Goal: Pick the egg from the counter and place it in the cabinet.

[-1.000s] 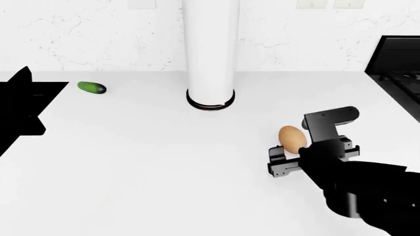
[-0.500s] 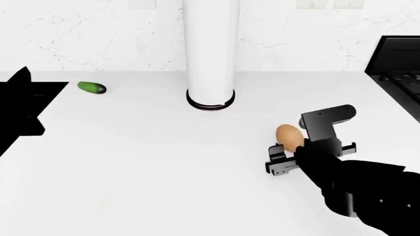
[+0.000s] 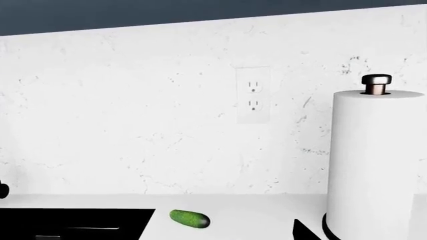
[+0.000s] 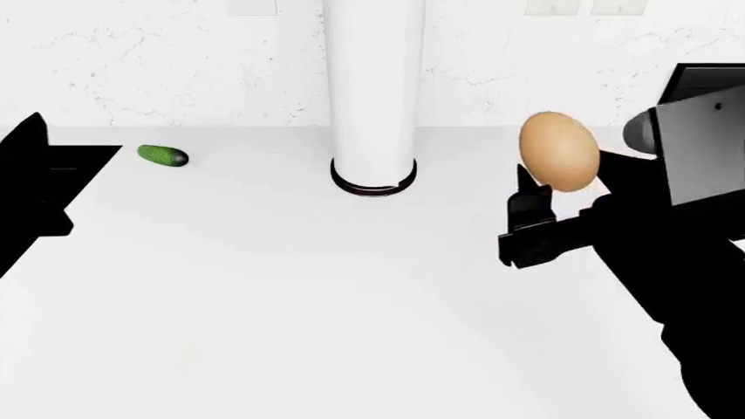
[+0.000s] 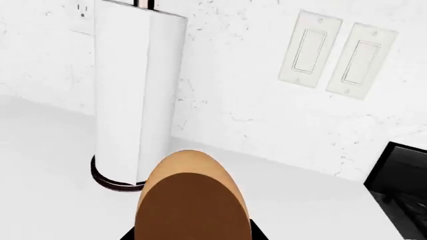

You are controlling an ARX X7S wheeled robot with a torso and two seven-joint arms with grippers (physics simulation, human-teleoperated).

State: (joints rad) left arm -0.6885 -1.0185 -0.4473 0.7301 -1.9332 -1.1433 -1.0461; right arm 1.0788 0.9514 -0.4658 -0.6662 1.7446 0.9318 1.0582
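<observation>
Your head camera looks down and forward over the white counter [image 4: 268,297], taking in the paper towel roll [image 4: 372,87] at mid-distance. Your left wrist camera sits low, facing the backsplash with that same roll [image 3: 377,165] and the cucumber [image 3: 189,218]. Your right wrist camera looks past the egg [image 5: 192,200], very close, toward the roll [image 5: 137,95].

The right claw [image 4: 557,205] is raised, clamped; the left arm's claw shows at the left edge of the head view.
</observation>
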